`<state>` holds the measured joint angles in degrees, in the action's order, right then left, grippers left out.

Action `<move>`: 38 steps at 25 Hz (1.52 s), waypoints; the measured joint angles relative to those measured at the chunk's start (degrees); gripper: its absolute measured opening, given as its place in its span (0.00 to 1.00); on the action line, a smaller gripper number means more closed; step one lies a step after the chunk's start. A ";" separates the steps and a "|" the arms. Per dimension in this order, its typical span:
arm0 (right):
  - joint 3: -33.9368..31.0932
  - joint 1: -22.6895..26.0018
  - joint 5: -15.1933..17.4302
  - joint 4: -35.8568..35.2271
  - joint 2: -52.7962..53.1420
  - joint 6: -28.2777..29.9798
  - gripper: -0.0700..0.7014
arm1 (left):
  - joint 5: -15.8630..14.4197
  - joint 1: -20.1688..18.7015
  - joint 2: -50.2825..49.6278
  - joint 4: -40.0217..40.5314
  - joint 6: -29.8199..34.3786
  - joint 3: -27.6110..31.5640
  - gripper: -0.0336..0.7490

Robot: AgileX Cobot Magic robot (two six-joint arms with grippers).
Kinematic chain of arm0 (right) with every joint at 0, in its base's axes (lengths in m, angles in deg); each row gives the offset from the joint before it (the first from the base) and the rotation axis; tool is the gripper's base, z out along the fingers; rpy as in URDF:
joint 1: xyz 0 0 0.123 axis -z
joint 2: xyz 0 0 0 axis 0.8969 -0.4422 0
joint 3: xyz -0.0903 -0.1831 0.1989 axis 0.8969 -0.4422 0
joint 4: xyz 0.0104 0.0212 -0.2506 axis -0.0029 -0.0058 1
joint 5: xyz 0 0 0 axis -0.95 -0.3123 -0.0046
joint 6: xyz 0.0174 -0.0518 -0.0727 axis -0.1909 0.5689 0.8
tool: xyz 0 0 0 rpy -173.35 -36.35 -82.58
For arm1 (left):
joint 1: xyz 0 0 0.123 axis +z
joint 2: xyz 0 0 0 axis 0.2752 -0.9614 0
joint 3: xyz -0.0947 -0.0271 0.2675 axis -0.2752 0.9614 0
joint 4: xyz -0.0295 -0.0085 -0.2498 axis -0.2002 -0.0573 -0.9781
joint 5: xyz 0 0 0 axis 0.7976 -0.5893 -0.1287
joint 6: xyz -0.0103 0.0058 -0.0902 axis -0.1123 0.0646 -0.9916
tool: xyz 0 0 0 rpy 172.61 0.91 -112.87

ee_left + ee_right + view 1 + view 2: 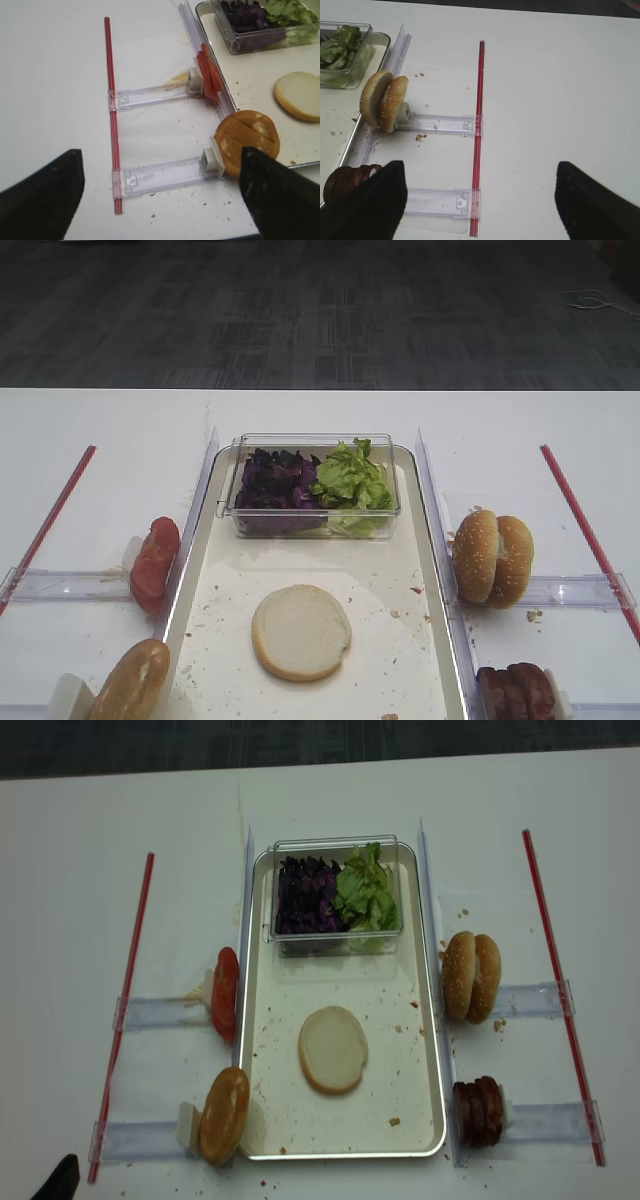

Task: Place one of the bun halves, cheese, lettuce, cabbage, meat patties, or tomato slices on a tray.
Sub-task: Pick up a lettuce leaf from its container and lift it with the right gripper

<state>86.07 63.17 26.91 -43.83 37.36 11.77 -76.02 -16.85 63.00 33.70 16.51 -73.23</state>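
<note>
- White table (pixel 100 440), tray (pixel 262 1120) centred; one bun half (pixel 301 632) lies cut-face up in it.
- Both grippers, right (pixel 480 200) and left (pixel 160 192), spread wide, grasping nothing.
- You're between placements; meat patties (pixel 480 1111) near right look next: descend, straddle one.

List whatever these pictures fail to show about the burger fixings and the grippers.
- Dark brown meat patties: cut by the bottom edge in the first exterior view; behind the right gripper's finger in its wrist view.
- Golden bun half on edge: partly behind the left gripper's finger in its wrist view.
- Cheese: none seen in any view.
- Both grippers: only blurred, wide-apart dark fingers show.
</note>
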 joint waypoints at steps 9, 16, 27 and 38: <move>0.00 0.00 0.00 0.10 0.00 -0.01 0.91 | 0.00 0.00 0.00 0.00 0.00 0.00 0.83; 0.00 0.00 0.00 0.77 0.00 -0.01 0.91 | 0.00 0.00 0.00 0.00 0.00 0.00 0.83; 3.69 0.00 -8.45 0.78 -13.57 -0.63 0.91 | 0.00 0.00 0.00 0.00 0.09 0.00 0.83; 14.30 0.00 -16.28 -1.17 -41.06 -0.90 0.91 | 0.00 0.00 0.00 0.00 0.09 0.00 0.83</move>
<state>100.37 63.17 10.63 -44.99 -3.70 10.87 -76.02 -16.85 63.00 33.70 16.60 -73.23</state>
